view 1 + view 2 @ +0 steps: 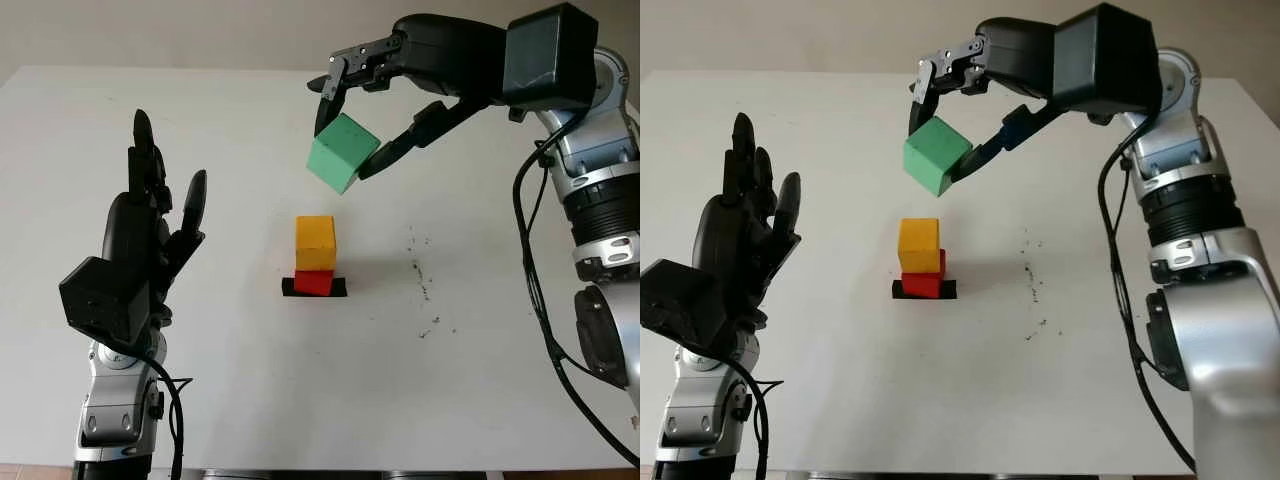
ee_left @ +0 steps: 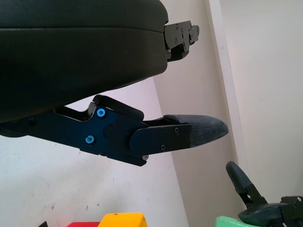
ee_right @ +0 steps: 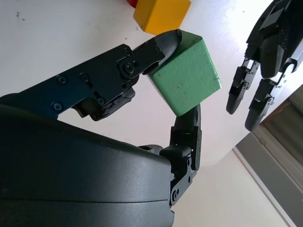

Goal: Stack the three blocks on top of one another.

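My right hand (image 1: 350, 140) holds a green block (image 1: 342, 152) tilted in the air, above and slightly behind the stack. The same green block (image 3: 187, 79) is pinched between that hand's fingers in the right wrist view. On the table a yellow block (image 1: 315, 242) stands on a red block (image 1: 313, 282), which sits on a small black pad (image 1: 338, 288). The left hand (image 1: 150, 225) is raised open at the left of the table, apart from the stack.
The white table (image 1: 250, 390) spreads around the stack. Dark specks (image 1: 425, 290) lie to the right of the blocks. The right arm (image 1: 590, 200) rises along the right side, with its black cable looping down.
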